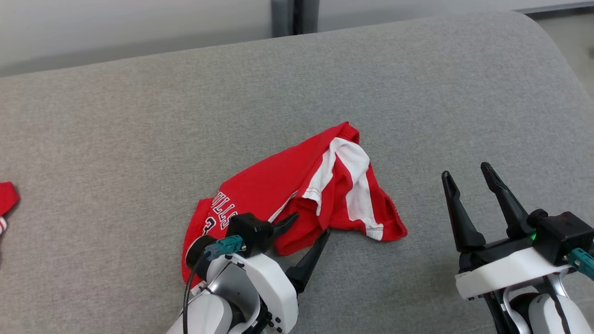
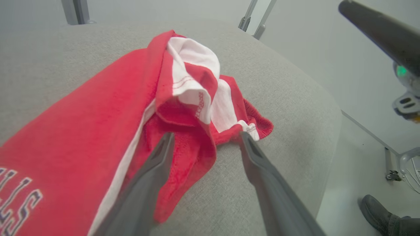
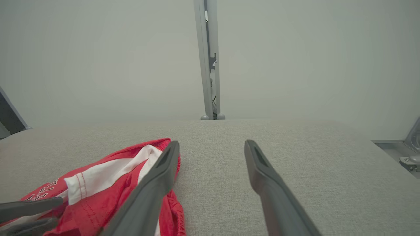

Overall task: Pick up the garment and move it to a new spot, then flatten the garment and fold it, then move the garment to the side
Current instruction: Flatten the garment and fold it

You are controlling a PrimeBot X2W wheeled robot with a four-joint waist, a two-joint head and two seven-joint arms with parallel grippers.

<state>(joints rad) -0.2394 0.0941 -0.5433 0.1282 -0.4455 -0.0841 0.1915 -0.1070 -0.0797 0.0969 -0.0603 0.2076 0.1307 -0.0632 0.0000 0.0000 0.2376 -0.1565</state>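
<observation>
A crumpled red-and-white garment (image 1: 278,185) lies mid-way across the grey padded bench (image 1: 139,116), the left pincer (image 1: 311,224) spread at its near edge and the right pincer (image 1: 465,169) spread well apart from it. A red scrap (image 1: 7,199), perhaps clothing, sits far left, with a pale wall (image 1: 139,28) behind.

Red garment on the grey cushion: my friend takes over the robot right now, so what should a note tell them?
Left pincer: open, fingertips at the near edge of the red and white garment, one finger over the fabric, nothing gripped.
Right pincer: open and empty, over bare grey cushion to the garment's right.
Garment: crumpled in a heap mid-cushion, some lettering showing.
Done: nothing that shows.
Left to do: grip it, lift it to a new spot, flatten, fold, move it aside.
</observation>
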